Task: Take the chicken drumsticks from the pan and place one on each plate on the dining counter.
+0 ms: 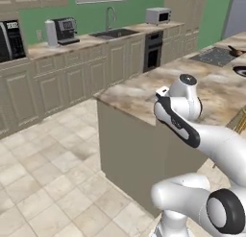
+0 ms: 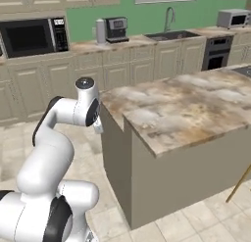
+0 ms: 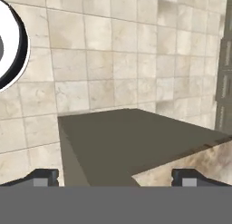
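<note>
The gripper [image 3: 115,177] hangs empty with its fingers [image 3: 43,177] spread wide, pointing down past the island [image 2: 186,113] corner at the floor tiles [image 3: 113,60] below, arm folded close, likely a carrying pose while the base drives. Far ahead and to the right of it, the pan [image 1: 235,51] sits by the cooktop [image 1: 215,56]; whether drumsticks lie in it is too small to tell. A dark plate [image 1: 240,70] edge shows nearer.

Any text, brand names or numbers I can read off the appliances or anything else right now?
None is legible.
Black microwave: light marks on its control panel, too blurred to read.
Coffee machine: small front panel, nothing readable.
White microwave: no text can be made out.
</note>
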You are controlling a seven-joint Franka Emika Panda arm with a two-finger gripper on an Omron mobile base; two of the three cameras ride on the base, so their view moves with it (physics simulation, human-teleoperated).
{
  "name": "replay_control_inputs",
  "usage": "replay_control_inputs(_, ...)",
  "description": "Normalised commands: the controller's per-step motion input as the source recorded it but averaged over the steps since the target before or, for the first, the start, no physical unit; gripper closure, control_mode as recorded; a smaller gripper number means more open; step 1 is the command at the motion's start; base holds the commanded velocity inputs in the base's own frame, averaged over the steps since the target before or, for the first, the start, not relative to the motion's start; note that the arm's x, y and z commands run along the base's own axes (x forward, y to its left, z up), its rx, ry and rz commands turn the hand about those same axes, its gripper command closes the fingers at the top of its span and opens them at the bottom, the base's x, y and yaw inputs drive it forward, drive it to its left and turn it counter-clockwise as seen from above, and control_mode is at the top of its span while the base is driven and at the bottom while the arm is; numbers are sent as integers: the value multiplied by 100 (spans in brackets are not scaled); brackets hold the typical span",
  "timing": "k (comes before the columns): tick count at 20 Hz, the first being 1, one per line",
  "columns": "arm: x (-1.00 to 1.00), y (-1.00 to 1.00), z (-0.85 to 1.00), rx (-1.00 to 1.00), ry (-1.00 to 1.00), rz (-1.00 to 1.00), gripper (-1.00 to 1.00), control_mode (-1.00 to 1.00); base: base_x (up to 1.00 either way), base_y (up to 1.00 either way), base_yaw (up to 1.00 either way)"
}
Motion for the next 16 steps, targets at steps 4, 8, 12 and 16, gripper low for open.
replay_control_inputs(4,0,0,0,0,0,0,-100,100,70,100,-31)
replay_control_inputs(8,0,0,0,0,0,0,-100,100,78,100,-45)
replay_control_inputs(12,0,0,0,0,0,0,-100,100,76,100,-50)
replay_control_inputs(16,0,0,0,0,0,0,-100,100,68,100,-43)
